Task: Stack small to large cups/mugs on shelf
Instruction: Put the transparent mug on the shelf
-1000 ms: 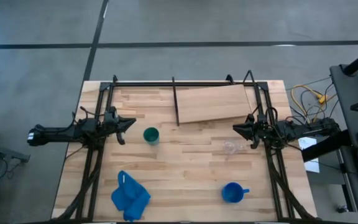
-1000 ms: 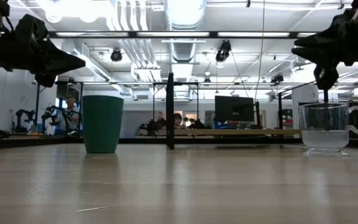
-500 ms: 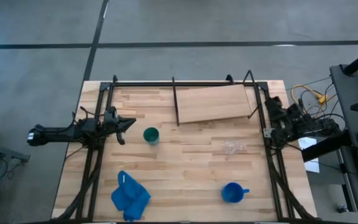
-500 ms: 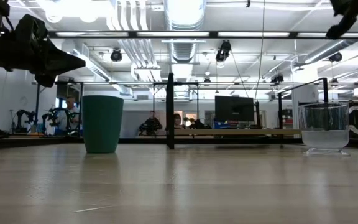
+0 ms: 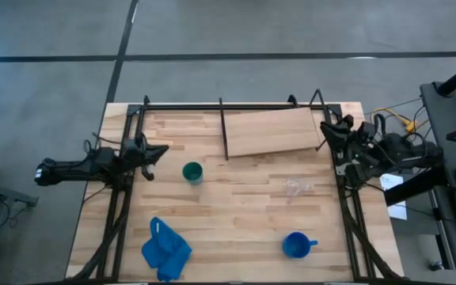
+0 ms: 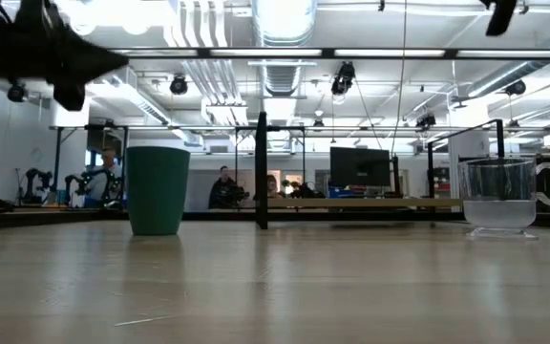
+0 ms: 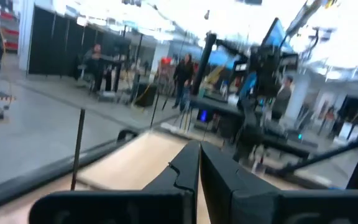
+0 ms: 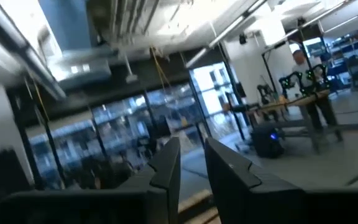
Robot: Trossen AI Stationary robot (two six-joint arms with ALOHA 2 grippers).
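Note:
The dark green cup [image 5: 192, 172] [image 6: 158, 189] stands upright on its base left of the table's middle. The clear glass cup [image 5: 295, 188] [image 6: 499, 194] stands upright to the right. The blue mug [image 5: 296, 245] sits near the near edge with its handle pointing right. The shelf [image 5: 271, 132] is a pale board at the far side, edged by black rods. My left gripper [image 5: 163, 150] [image 7: 199, 167] hovers shut, left of the green cup and above it. My right gripper [image 5: 327, 127] [image 8: 192, 165] is raised by the shelf's right end, a narrow gap between its fingers.
A crumpled blue cloth [image 5: 165, 249] lies at the near left. A black frame [image 5: 236, 105] runs along the table's far edge and both sides. A black post [image 6: 261, 172] stands at the shelf's left end. Cables and equipment sit beyond the right edge.
My right gripper has lifted away from above the glass cup, drawn back toward the table's far right corner and tipped upward. My left gripper has risen a little. The cups have stayed where they were.

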